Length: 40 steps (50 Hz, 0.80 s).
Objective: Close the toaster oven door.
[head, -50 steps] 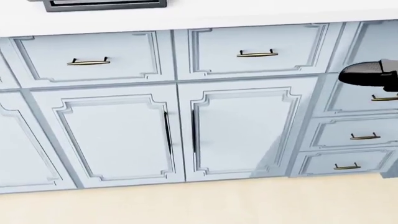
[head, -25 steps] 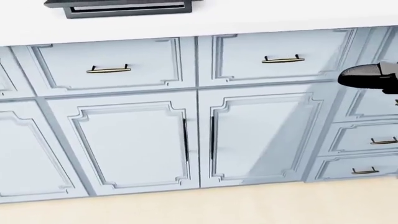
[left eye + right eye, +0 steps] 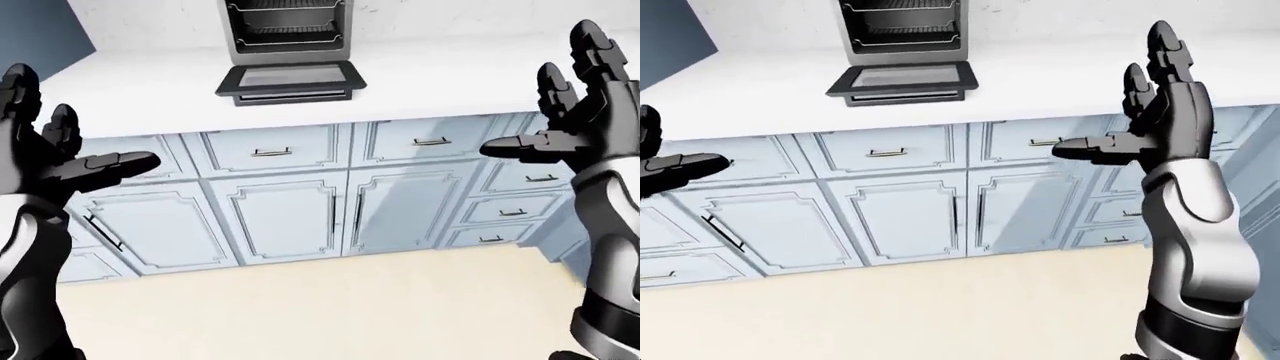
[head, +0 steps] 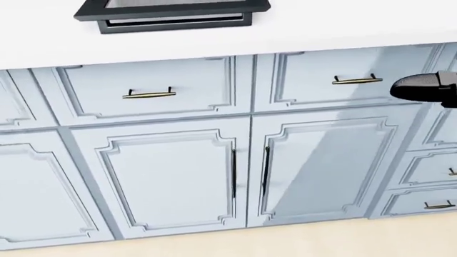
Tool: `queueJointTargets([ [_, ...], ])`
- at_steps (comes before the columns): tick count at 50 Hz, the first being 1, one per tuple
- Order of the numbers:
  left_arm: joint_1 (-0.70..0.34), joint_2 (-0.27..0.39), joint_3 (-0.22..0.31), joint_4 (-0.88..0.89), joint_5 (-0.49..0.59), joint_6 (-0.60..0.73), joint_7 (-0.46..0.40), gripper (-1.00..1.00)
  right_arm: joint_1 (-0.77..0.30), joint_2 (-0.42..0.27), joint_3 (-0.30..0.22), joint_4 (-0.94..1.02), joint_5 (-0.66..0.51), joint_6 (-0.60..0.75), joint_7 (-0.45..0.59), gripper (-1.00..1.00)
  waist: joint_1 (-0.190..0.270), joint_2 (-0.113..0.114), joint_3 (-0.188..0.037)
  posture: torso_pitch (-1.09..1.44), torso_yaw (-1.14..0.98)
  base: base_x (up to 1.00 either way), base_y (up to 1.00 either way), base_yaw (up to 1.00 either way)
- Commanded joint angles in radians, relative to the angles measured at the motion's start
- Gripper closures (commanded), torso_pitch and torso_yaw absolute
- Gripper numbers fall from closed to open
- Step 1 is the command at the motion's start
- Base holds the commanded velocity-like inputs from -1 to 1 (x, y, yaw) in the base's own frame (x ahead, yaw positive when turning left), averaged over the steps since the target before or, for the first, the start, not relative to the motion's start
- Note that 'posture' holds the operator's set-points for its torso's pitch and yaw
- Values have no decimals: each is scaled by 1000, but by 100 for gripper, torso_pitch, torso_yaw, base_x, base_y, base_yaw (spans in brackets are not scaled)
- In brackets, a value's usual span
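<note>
Eye views show toaster oven (image 3: 288, 34), door (image 3: 291, 79) dropped flat on countertop (image 3: 440, 75); head view catches only door edge. Left hand (image 3: 45, 161), right hand (image 3: 1155, 124): fingers spread, empty.

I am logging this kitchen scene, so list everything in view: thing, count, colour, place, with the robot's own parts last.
toaster oven: one, silver with black trim, on the counter at the top of the left-eye view.
toaster oven door: one, black-framed with glass, folded down open onto the counter.
counter: one, white, across the top.
cabinet doors: several, pale blue, below the counter, dark vertical handles.
drawers: several, pale blue, brass handles, under the counter and stacked at right.
floor: one, cream, bottom.
wall: blue section, top left.
left hand: one, black, left edge, fingers spread, empty.
right hand: one, black, right, fingers spread, empty.
</note>
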Motion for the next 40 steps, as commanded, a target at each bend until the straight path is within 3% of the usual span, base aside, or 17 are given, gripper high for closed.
queueJointTargets([
  [1,-26,18,9,-33,-4,-29,-3,-100,-30,-20,-19,-34,-2,-35,-5,-100,-3,3,-17,0,0,20,16,0],
  [5,-24,16,10,-35,-7,-29,-2,-100,-29,-19,-19,-35,-3,-35,-6,-100,5,-40,-16,0,0,21,16,0],
  [7,-24,15,8,-34,-5,-31,-2,-100,-28,-17,-17,-33,-4,-38,-5,-100,9,-83,-23,0,0,21,16,0],
  [8,-25,16,7,-33,-5,-31,-1,-100,-29,-18,-18,-31,-5,-39,-5,-100,14,-83,-30,0,0,21,15,0],
  [9,-23,14,6,-34,-4,-32,-2,-100,-25,-17,-19,-32,-5,-41,-4,-100,0,-58,-23,0,0,24,12,0],
  [11,-22,14,7,-34,-4,-32,-2,-100,-27,-17,-19,-32,-4,-39,-4,-100,0,-70,-19,0,0,23,11,0],
  [13,-23,13,6,-34,-4,-32,-1,-100,-27,-18,-19,-30,-5,-40,-4,-100,-4,-57,-26,0,0,24,11,0],
  [17,-22,14,7,-37,-5,-31,-2,-100,-29,-19,-21,-34,-1,-36,-6,-100,-14,-9,-10,0,0,24,11,0],
  [19,-21,13,7,-36,-4,-32,-4,-100,-29,-17,-19,-35,-1,-35,-7,-100,-20,46,-27,0,0,24,10,0],
  [20,-20,13,6,-33,-2,-35,-5,-100,-28,-17,-20,-35,0,-36,-7,-100,-23,60,-40,0,0,23,10,0],
  [21,-21,13,6,-34,-1,-34,-5,-100,-28,-18,-21,-34,0,-37,-6,-100,-8,47,-27,0,0,24,8,0],
  [22,-22,13,6,-35,-1,-32,-4,-100,-29,-19,-22,-33,1,-36,-6,-100,-13,58,-16,0,0,24,9,0],
  [30,-19,11,7,-37,-1,-32,-5,-100,-29,-19,-20,-37,1,-33,-9,-100,9,-23,-14,0,0,24,8,0],
  [33,-21,12,6,-35,0,-31,-5,-100,-28,-18,-20,-33,0,-37,-8,-100,15,-90,-30,0,0,25,8,0],
  [34,-22,12,7,-35,-1,-31,-5,-100,-29,-19,-19,-33,-1,-37,-8,-100,11,-70,-28,0,0,23,8,0],
  [36,-17,12,9,-32,1,-35,-8,-100,-27,-18,-20,-31,-1,-39,-8,-100,6,-78,-20,0,0,23,8,0],
  [40,-21,12,6,-42,-2,-27,-5,-100,-32,-26,-26,-29,4,-37,-7,-100,-6,-50,-23,0,0,24,8,0],
])
